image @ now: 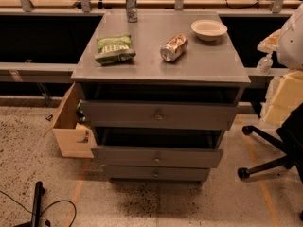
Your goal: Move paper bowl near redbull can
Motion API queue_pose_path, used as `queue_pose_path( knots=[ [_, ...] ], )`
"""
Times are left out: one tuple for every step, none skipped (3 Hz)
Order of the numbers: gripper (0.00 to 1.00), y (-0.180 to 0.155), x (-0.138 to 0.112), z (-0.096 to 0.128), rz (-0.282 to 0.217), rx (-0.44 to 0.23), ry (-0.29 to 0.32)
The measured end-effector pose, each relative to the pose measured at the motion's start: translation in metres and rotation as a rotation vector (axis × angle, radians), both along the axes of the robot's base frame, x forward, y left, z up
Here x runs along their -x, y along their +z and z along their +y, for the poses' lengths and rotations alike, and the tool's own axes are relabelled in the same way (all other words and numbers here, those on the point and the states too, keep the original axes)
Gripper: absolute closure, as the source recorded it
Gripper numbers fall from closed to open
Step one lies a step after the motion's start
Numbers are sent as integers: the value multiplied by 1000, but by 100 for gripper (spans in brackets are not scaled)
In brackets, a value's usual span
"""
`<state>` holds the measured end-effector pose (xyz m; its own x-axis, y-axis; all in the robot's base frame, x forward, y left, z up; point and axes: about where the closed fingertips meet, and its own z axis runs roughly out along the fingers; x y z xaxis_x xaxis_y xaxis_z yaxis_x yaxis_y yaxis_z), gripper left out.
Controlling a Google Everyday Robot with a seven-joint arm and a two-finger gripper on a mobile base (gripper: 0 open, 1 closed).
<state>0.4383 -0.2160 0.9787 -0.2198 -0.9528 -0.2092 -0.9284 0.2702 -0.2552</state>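
Note:
The off-white paper bowl [209, 29] sits upright at the back right of the grey cabinet top [208, 65]. The slim silver-grey redbull can [131, 4] stands upright at the back edge, left of centre, well apart from the bowl. My right gripper is in view at the right. A white rounded shape [292, 37] at the right edge may be part of my arm.
A fatter silver can with tan print [173, 47] lies on its side between bowl and redbull can. A green chip bag [114, 49] lies at the left. Below are slightly open drawers [158, 115], a cardboard box [71, 126] at the left and a chair base [267, 162] at the right.

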Motion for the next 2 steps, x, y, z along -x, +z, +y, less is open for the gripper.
queue_pose_path(
  knots=[
    [0,0,0,0,0,0,0],
    [0,-3,-12,-4,-67,4,-10]
  ],
)
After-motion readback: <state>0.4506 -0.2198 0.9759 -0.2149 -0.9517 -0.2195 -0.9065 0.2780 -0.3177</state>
